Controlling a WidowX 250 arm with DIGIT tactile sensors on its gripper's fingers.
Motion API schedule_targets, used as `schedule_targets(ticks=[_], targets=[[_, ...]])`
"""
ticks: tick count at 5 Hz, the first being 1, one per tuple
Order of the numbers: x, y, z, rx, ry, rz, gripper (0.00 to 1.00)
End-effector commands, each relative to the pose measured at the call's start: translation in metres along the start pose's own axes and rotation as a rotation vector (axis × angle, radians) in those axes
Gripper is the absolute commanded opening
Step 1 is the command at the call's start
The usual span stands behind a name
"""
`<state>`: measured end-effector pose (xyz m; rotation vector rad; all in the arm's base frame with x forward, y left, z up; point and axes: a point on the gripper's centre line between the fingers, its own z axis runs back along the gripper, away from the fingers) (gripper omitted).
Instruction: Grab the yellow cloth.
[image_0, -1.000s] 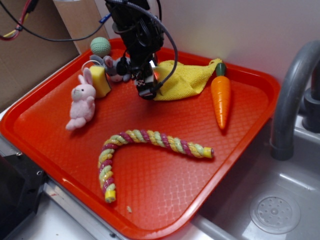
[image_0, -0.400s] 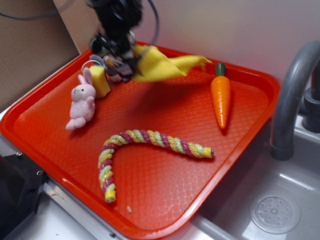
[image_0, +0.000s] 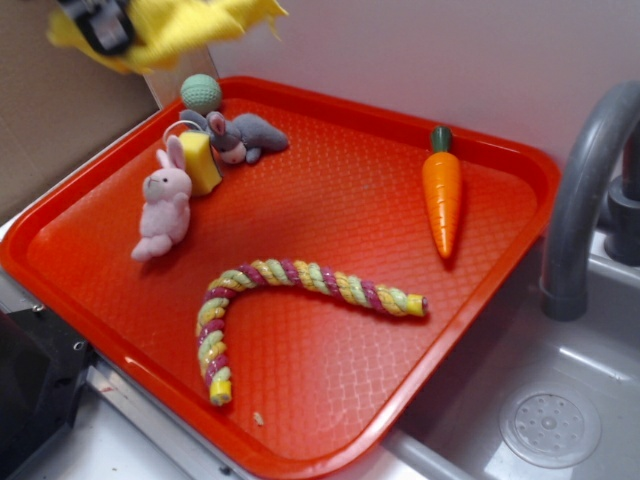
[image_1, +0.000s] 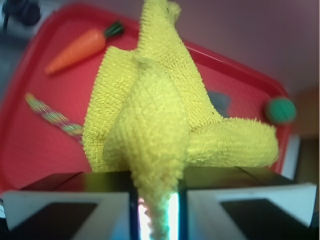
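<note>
Clamped between the fingers of the gripper (image_1: 157, 210), the yellow cloth (image_1: 160, 115) is held high above the red tray (image_0: 500, 230), at the top left corner of the exterior view (motion-blurred there). On the tray are seen a toy carrot (image_0: 441, 195), a braided rope toy (image_0: 290, 300), a pink bunny (image_0: 165, 205), a grey plush mouse (image_0: 245, 135), a yellow foam block (image_0: 200, 160) and a green ball (image_0: 201, 93). A sink (image_0: 560, 400) is seen beside the tray.

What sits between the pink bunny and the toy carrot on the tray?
Nothing: in the exterior view, only bare red tray runs from the pink bunny to the toy carrot. The rope toy lies nearer the camera.
</note>
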<state>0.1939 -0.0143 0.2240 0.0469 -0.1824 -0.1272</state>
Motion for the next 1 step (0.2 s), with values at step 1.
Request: schedule_targets(ticks=[1], targets=[[0.0191, -0.0242, 0.0299, 0.015, 0.002, 0.060, 0.00]])
